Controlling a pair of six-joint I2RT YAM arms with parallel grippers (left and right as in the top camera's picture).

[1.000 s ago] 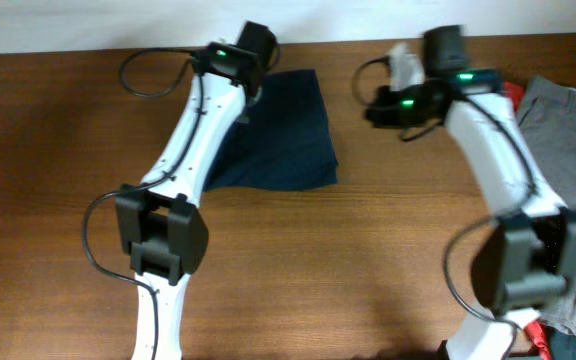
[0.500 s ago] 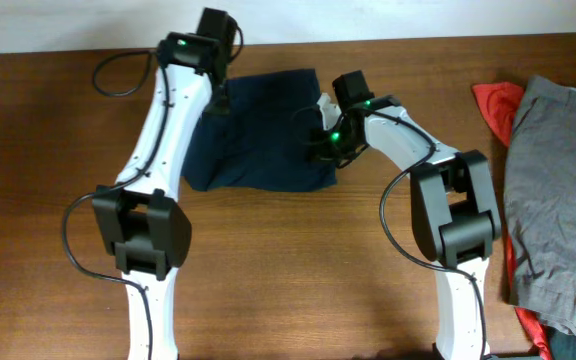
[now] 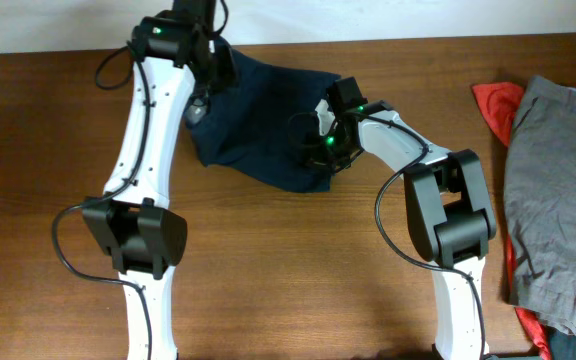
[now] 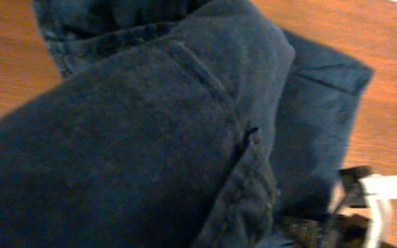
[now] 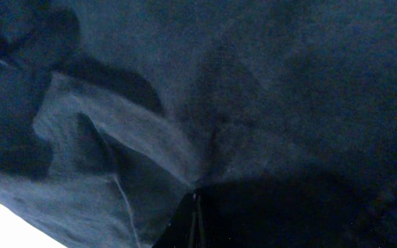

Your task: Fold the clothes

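1. The shorts (image 3: 263, 115) lie toward the far side of the table (image 3: 298, 270), between my two arms. They are bunched and uneven, not flat.
2. My left gripper (image 3: 211, 80) sits at the far left corner of the shorts. Its jaws are clamped together on the cloth, which rises toward it in a ridge.
3. My left wrist camera sees almost nothing but navy fabric, with a stitched seam and a thick hem running across it. The cloth hides my own fingers there. Bare wood shows at the upper corners.
4. At the lower right of that same view, the end of my right arm shows against the edge of the shorts. It is blurred, with a white part on it.
5. My right gripper (image 3: 329, 150) is on the right edge of the shorts, close to the near right corner. It is shut and presses on the fabric.
6. In my right wrist view, my fingertips (image 5: 183, 227) meet with no gap. The folds of dark cloth draw in toward the point where they close.
7. The near edge of the shorts sags in a curve between my two grippers.
8. A grey garment (image 3: 558, 200) lies at the right edge of the table, well apart from the shorts.
9. A red cloth (image 3: 493, 100) lies under the grey garment. It shows at the garment's far left side and again at the near left corner.
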